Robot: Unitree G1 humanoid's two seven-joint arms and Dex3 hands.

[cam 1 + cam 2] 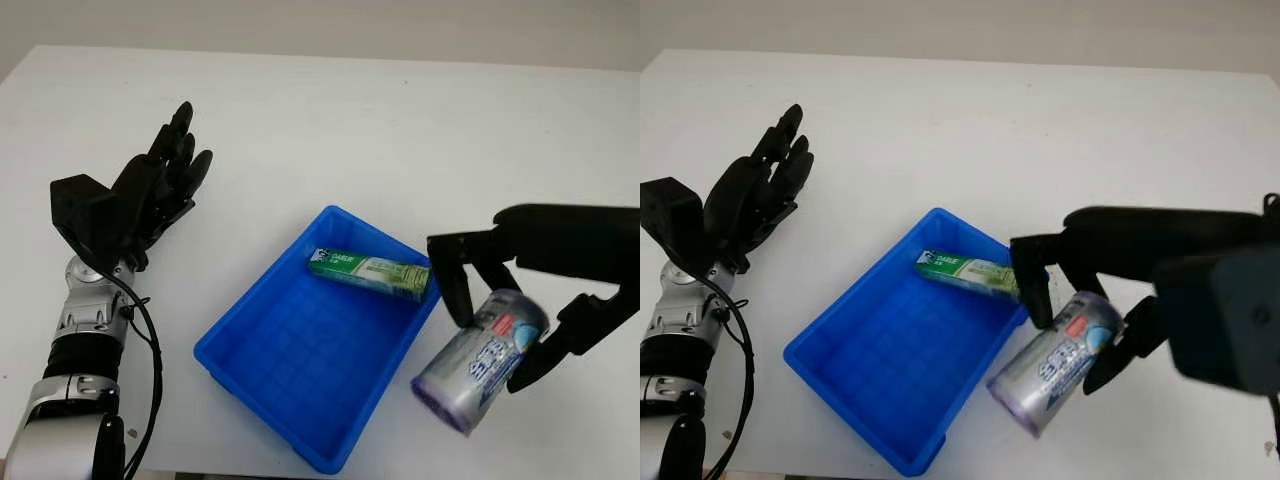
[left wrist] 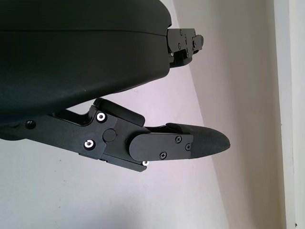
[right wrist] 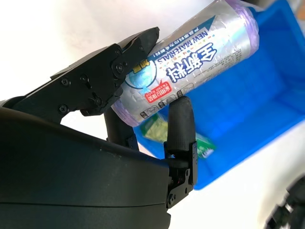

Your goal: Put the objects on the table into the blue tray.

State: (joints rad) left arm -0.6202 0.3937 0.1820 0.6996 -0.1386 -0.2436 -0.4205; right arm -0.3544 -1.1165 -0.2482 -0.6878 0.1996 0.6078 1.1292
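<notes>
One roll (image 1: 480, 363) gripped – right robot hand (image 1: 510, 310), beside blue tray (image 1: 270, 350)

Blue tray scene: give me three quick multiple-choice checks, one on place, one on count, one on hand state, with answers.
1. Where is the silver roll?
A. Inside the blue tray
B. Held beside the tray's right-hand rim
C. Next to the left hand

2. How many objects lie inside the blue tray?
A. None
B. One
C. Three

3. What is the state of the left hand?
A. Open, holding nothing
B. Closed on the green box
C. Closed on the roll

Answers:
1. B, the right hand grips the roll just outside the tray's rim, not yet over its floor.
2. B, the green box lies alone against the far wall.
3. A, it sits away at the table's left, well clear of the tray.
</notes>
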